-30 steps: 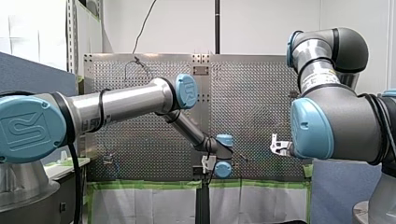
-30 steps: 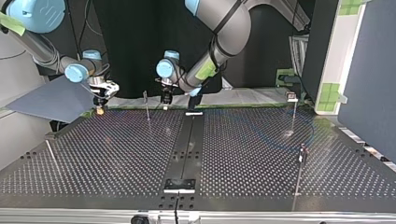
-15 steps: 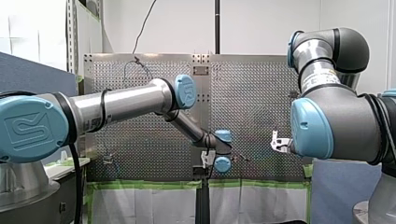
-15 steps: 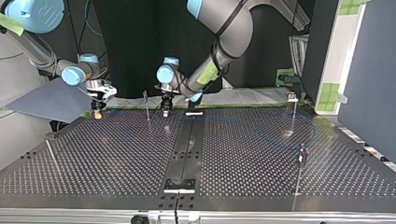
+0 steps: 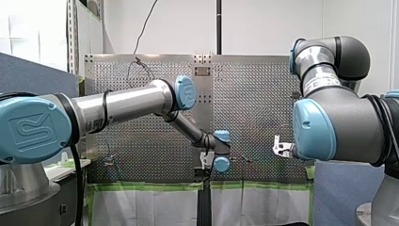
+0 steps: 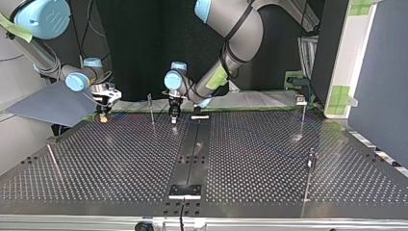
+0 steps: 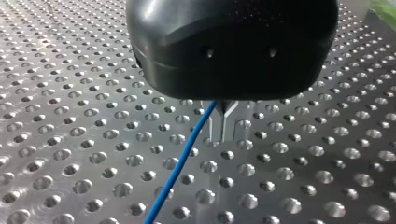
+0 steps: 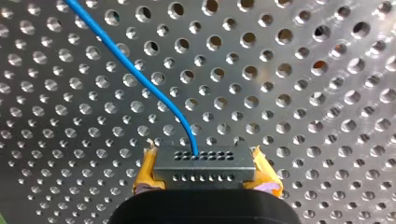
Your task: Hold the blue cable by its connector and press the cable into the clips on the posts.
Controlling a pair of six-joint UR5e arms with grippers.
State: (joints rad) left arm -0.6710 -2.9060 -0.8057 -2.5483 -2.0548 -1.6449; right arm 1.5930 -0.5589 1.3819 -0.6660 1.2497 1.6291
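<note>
My right gripper [image 8: 204, 173] is clamped on the grey connector [image 8: 203, 161], its yellow pads [image 8: 145, 170] pressed against the block's two ends. My left gripper [image 7: 224, 135] hangs low over the table. I cannot tell whether it is apart or closed.

In the top view the perforated table [image 6: 120, 159] is split by a black strip [image 6: 191, 149] running front to back. A grey-blue sheet [image 6: 48, 103] leans past the table's far corner, well to the left of the strip. Both grippers sit at the far edge on that same side. The right one is well away from the strip and the left one is just beside it.

One thin post [image 6: 151, 109] stands between the two grippers. Two more posts [image 6: 302, 115] [image 6: 310, 166] stand well to the right of the strip. A thin pale post stands far to the left of it.

The blue cable [image 8: 135, 74] leaves the connector's face and curves away above the holes. In the left wrist view it runs up to that gripper, and I cannot tell whether the gripper holds it.
</note>
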